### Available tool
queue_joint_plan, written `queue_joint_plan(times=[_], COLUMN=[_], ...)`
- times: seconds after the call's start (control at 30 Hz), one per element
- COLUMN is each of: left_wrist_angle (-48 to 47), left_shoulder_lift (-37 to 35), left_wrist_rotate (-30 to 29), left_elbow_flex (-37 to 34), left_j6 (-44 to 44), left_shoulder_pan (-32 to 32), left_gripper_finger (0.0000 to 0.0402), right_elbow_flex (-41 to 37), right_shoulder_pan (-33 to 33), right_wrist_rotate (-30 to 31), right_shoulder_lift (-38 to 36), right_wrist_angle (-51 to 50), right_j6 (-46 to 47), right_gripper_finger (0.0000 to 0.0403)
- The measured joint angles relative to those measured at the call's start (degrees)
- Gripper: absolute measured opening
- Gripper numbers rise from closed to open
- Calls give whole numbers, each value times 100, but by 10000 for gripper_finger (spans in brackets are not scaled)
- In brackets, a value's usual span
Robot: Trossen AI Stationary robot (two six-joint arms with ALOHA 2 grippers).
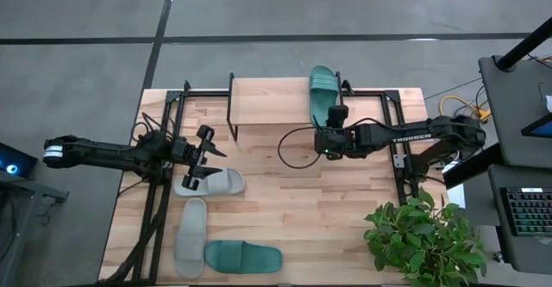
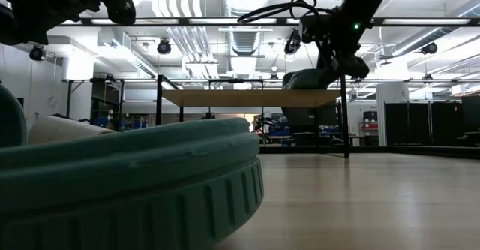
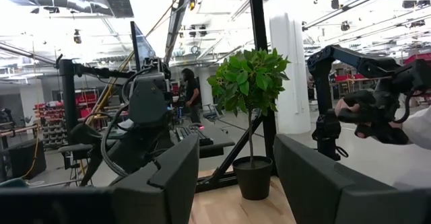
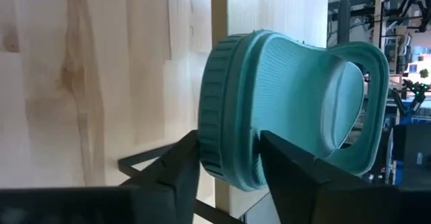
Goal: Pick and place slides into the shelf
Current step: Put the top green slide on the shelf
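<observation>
The shelf stands at the table's far middle. One teal slide lies on the right end of its plank top, toe toward the far edge. My right gripper is shut on its near end. A grey slide lies flat on the table just under my left gripper, which hovers open with nothing between its fingers. A second grey slide and a second teal slide lie flat near the table's front left. My right gripper pinches the teal slide's heel end between its two fingers, one finger on the footbed and the other against the outside of the ribbed sole wall. The fingers slant down from the near right side. The slide lies across the shelf top.
A potted plant stands at the table's near right corner. Black frame bars run along the left and right sides. Bare tabletop lies between the shelf and the front edge. Most of the shelf plank left of the slide is bare.
</observation>
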Motion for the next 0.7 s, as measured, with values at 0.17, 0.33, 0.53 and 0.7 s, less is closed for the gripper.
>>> queue_joint_plan(times=[0.17, 0.33, 0.53, 0.7], left_wrist_angle=[-2, -1, -2, -4], left_shoulder_lift=[0, 0, 0, 0], left_wrist_rotate=[0, 0, 0, 0], left_elbow_flex=[0, 0, 0, 0], left_j6=[0, 0, 0, 0], left_shoulder_pan=[1, 0, -1, 0], left_gripper_finger=[178, 178, 178, 178], right_elbow_flex=[0, 0, 8, 90], right_shoulder_pan=[2, 5, 46, 48], right_wrist_rotate=[17, 111, 752, 877], right_shoulder_lift=[-4, -9, -9, -9], right_wrist_angle=[0, 0, -10, 2], right_j6=[-11, -59, -44, 11], right_gripper_finger=[94, 64, 57, 55])
